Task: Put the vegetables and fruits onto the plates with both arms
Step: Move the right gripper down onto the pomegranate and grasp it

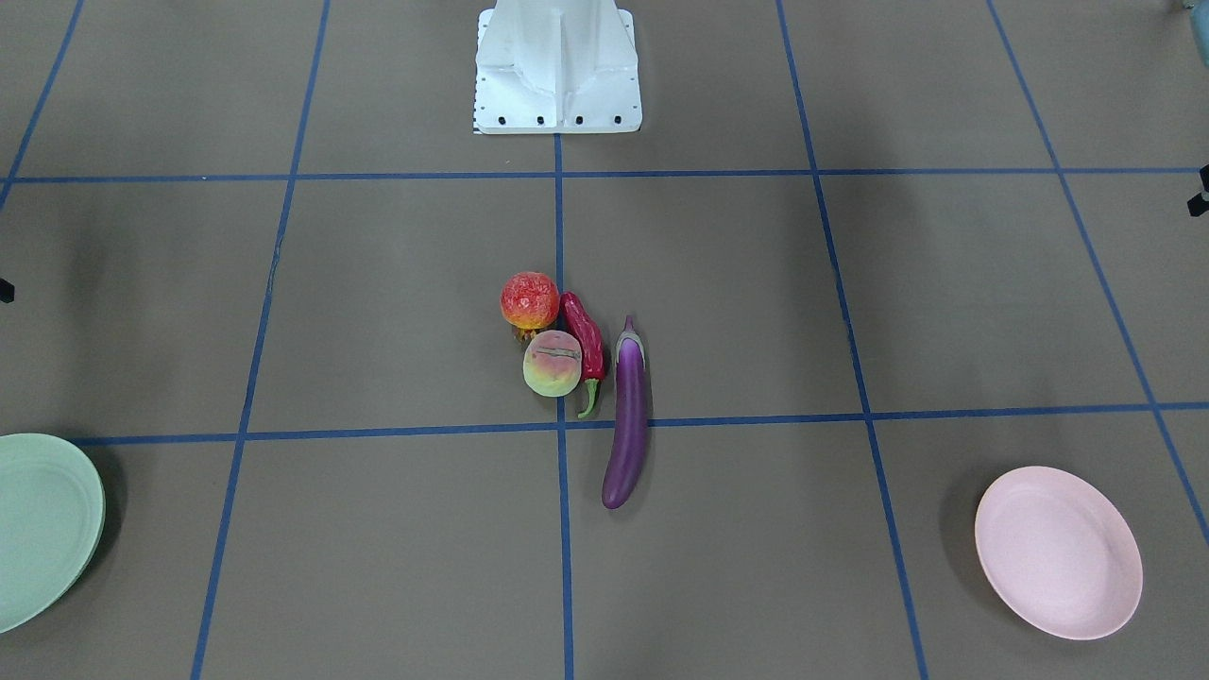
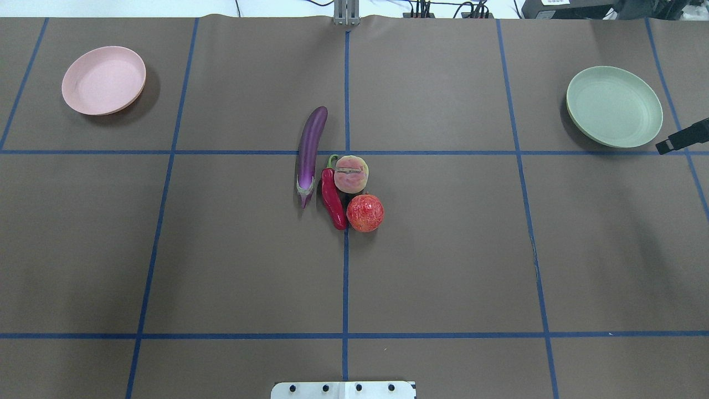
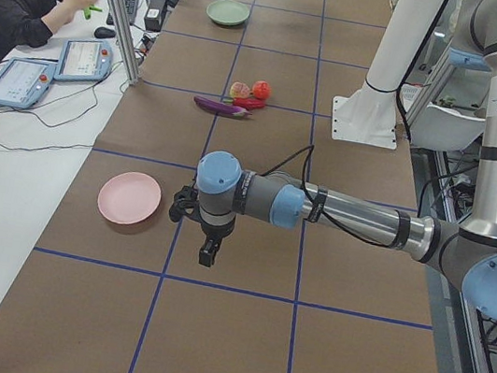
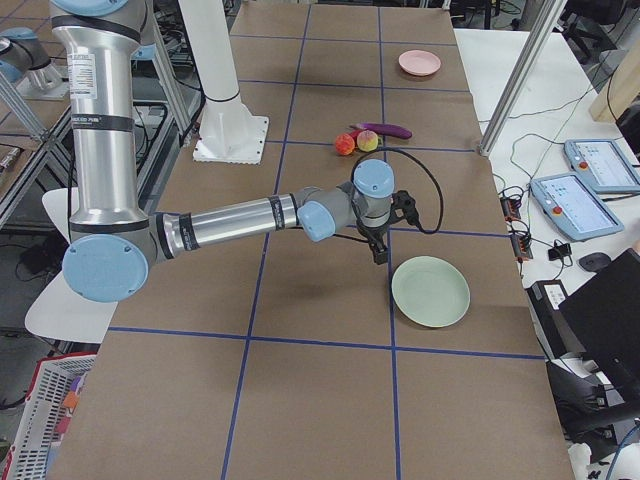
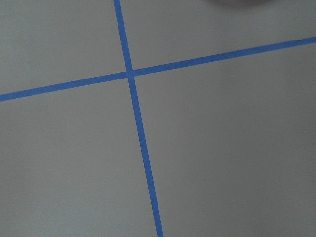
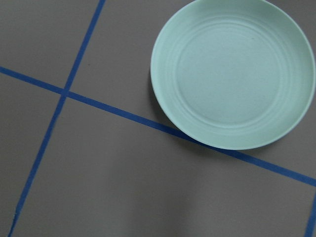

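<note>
Purple eggplant (image 2: 310,149) lies at the centre of the tabletop (image 2: 221,249), just beside the red chili (image 2: 334,202). On its other side the chili touches the peach (image 2: 351,174) and the pomegranate (image 2: 365,213), and these two fruits touch each other. Pink plate (image 2: 103,80) sits well apart on the robot's left, green plate (image 2: 614,106) on its right. Left tool (image 3: 206,257) hangs near the pink plate and right tool (image 4: 380,258) near the green. Whether either is spread or pressed together cannot be told.
</note>
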`<state>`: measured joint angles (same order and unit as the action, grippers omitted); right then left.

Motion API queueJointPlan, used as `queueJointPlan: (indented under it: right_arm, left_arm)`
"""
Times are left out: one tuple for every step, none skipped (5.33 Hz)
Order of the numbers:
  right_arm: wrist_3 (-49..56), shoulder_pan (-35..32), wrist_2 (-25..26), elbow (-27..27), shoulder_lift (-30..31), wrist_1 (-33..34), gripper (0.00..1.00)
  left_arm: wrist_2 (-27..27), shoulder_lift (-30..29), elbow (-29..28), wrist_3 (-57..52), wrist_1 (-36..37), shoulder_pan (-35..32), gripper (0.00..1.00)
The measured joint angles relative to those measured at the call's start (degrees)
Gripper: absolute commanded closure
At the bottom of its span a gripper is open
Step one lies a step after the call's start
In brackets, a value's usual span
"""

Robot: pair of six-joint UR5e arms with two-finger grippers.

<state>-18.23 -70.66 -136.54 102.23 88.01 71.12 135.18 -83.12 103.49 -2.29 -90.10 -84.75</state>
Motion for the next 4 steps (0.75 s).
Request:
queueJointPlan:
  right_arm:
    - [-11.65,5.1,0.53,0.17,-4.01,-2.77,0.0]
    - [-23.27,11.76,4.17,0.29,-8.89,-3.67,0.0]
    - [-33.65,19.79,11.43,0.27,-13.95,-3.19,0.0]
    - [-40.92,27.42,19.07,0.21,-19.7,0.9,0.0]
  left_arm:
    - [0.0,-0.02,-0.03,0.0,-0.06,0.06,0.0]
    - [0.0,-0.02,-0.07,0.0,-0.08,0.08,0.0]
    - [0.0,-0.02,-0.1,0.0,-0.08,0.1,0.0]
    - [0.0,-0.02,-0.15,0.0,-0.08,0.11,0.0]
